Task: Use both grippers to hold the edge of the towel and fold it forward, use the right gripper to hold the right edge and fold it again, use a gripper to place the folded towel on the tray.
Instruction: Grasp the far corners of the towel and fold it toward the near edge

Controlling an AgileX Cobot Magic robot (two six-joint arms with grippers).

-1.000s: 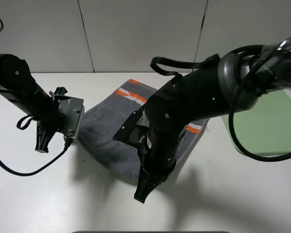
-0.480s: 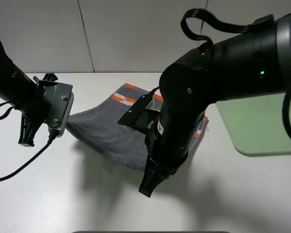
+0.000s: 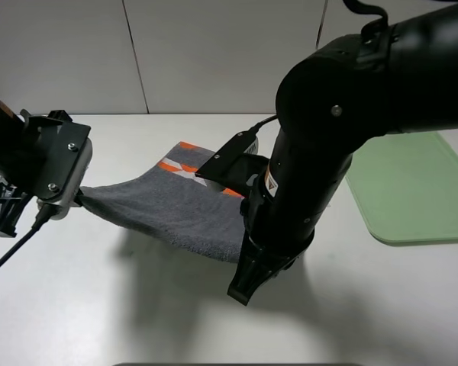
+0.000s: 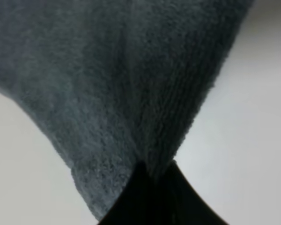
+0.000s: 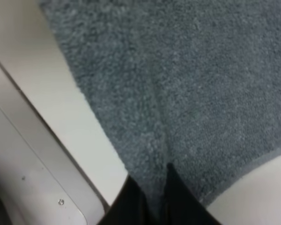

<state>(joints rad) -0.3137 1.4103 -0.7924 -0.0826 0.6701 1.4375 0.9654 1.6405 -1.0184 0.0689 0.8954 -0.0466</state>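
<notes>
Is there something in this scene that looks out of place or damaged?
Nothing stands out. The towel sags between the left gripper and the right gripper, each shut on its edge; no tear shows. The tray lies flat on the right.

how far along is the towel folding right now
Done: the left gripper and right gripper are each shut on the grey edge of the towel. In hand: that edge is raised off the table, the first fold forward not yet laid over. Left: the second fold and the move to the tray.
</notes>
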